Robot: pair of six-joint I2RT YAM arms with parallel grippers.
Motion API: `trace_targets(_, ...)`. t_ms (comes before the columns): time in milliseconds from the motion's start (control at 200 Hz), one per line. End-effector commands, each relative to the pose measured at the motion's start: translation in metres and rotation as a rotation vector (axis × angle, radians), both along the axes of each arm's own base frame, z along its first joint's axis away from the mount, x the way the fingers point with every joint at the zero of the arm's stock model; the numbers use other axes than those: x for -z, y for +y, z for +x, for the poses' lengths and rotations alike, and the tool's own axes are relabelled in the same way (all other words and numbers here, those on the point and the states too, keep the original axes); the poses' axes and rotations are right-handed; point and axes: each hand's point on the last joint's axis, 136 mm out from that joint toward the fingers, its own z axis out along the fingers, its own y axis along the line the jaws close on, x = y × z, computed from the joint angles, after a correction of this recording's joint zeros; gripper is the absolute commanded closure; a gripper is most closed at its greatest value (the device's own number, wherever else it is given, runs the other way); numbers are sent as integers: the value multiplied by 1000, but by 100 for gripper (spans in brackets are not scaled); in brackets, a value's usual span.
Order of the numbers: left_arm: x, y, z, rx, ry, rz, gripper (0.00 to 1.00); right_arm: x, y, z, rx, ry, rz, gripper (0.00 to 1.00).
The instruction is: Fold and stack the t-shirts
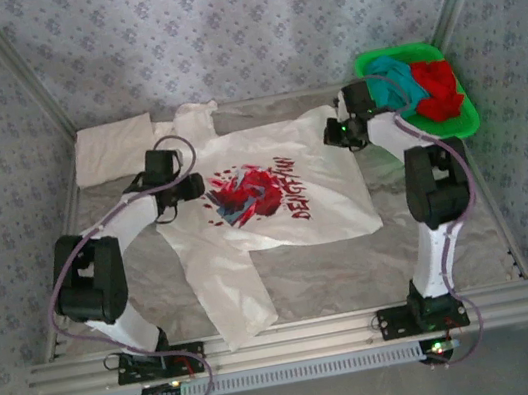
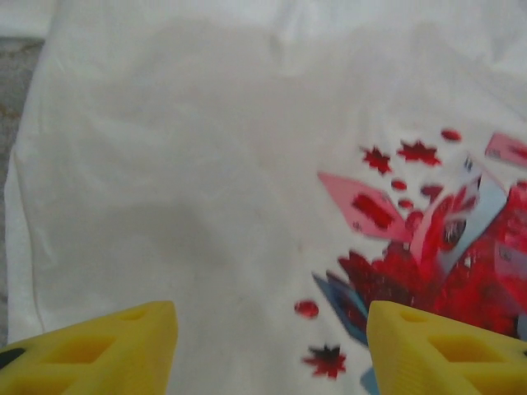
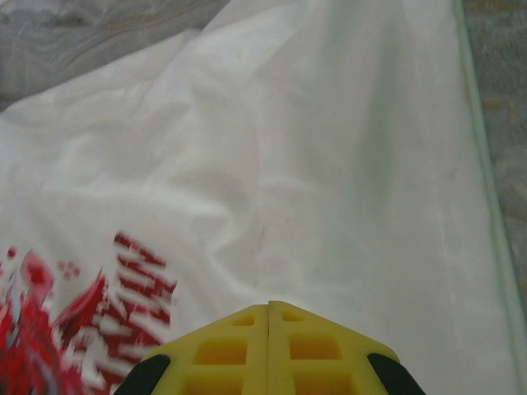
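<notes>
- One white cloth t-shirt with a red-and-blue splash print (image 1: 283,189) lies spread flat on the grey table (image 1: 356,263).
- The left gripper (image 2: 270,321) is over the print, its yellow fingers apart.
- The right gripper (image 3: 269,311) is closed tight at the shirt's far right edge. I cannot tell if it pinches cloth.
- A folded white t-shirt (image 1: 114,147) lies at the far left.
- A teal t-shirt (image 1: 395,84) and a red t-shirt (image 1: 439,92) sit in a green plastic basket (image 1: 466,120).

The left gripper's (image 2: 270,333) yellow fingers (image 2: 99,346) stand apart over the white tee (image 2: 206,181), one beside its blurred red-and-blue print (image 2: 428,247); whether they touch cloth is unclear. Grey table (image 2: 12,82) edges the left.
</notes>
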Motion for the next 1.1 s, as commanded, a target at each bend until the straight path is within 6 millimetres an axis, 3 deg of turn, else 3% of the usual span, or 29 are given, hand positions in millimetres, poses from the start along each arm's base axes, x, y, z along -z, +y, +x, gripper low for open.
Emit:
trace_targets(0,-25,-3,36,-51,-112,-46,38,15,-2,26,68,13,9,100)
trace_targets(120,-4,-6,33,-64,-72,-54,37,44,-7,47,148,45,-11,100)
trace_targets(315,23,7,8,-121,-20,-35,34,80,-10,67,250,109,22,100)
trace_targets(385,31,16,-4,-161,2,-24,33,92,-16,65,317,171,63,100)
trace_targets(510,45,29,-21,-206,53,0,31,107,-52,52,490,214,100,100)
trace_targets(615,48,36,-28,-217,70,38,31,99,-83,35,596,173,45,100)
trace_targets(710,44,36,-25,-202,59,53,31,78,-110,25,678,109,-1,100)
trace_targets(815,41,29,-15,-164,49,45,31,59,-122,30,687,61,-23,100)
trace_targets(889,43,23,-6,-150,59,40,31,50,-111,45,612,45,-1,100)
trace_targets(984,46,18,2,-147,57,40,36,36,-80,65,470,17,49,100)
trace_targets(1094,47,20,1,-180,44,24,39,16,-44,73,343,-17,82,100)
